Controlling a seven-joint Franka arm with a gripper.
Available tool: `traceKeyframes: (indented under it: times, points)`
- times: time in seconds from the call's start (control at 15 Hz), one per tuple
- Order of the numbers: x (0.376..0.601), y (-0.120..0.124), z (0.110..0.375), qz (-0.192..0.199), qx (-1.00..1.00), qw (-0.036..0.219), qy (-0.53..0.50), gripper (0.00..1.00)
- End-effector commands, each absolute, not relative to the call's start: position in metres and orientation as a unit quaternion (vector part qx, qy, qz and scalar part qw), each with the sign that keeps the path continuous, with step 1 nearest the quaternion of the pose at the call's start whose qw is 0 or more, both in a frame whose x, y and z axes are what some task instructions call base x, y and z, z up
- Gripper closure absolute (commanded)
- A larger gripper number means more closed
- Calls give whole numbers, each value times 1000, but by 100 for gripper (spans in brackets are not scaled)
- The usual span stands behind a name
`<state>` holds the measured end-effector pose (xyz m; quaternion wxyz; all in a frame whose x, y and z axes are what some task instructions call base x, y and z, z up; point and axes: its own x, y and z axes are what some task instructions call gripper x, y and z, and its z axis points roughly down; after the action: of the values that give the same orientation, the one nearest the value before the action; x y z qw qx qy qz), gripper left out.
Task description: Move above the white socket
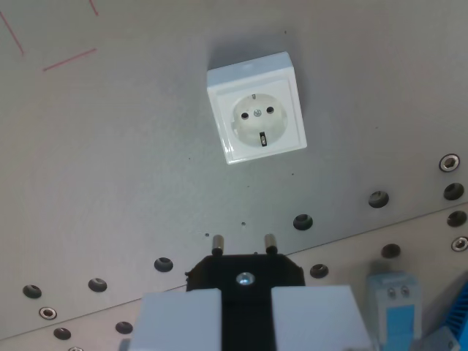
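Observation:
The white socket (256,108) lies on the grey metal plate (110,168) in the upper middle of the wrist view, slightly rotated, its round recess with two holes facing up. My gripper (246,301) is at the bottom edge, its two pale fingers (177,320) shut on a black plug (245,276). The plug's two metal pins (217,243) point toward the socket and end well short of it. Bare plate shows between the pins and the socket.
A row of round holes and screws (303,221) crosses the plate below the socket. A blue and white device (395,306) stands at the bottom right, with another blue part at the right edge. Red lines (69,60) mark the plate at the top left.

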<state>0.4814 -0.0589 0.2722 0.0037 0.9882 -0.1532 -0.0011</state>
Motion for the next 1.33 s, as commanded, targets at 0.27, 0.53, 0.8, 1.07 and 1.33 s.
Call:
traceKeyframes:
  times: [0.27, 0.53, 0.8, 1.07, 1.33]
  points:
    - [481, -59, 268, 2, 990, 4, -144, 100]
    - [480, -60, 262, 12, 991, 5, -136, 100]
    - [479, -60, 254, 24, 992, 5, -124, 100]
    - [477, -62, 243, 35, 993, 7, -115, 100]
    - [475, -64, 231, 38, 994, 9, -102, 100]
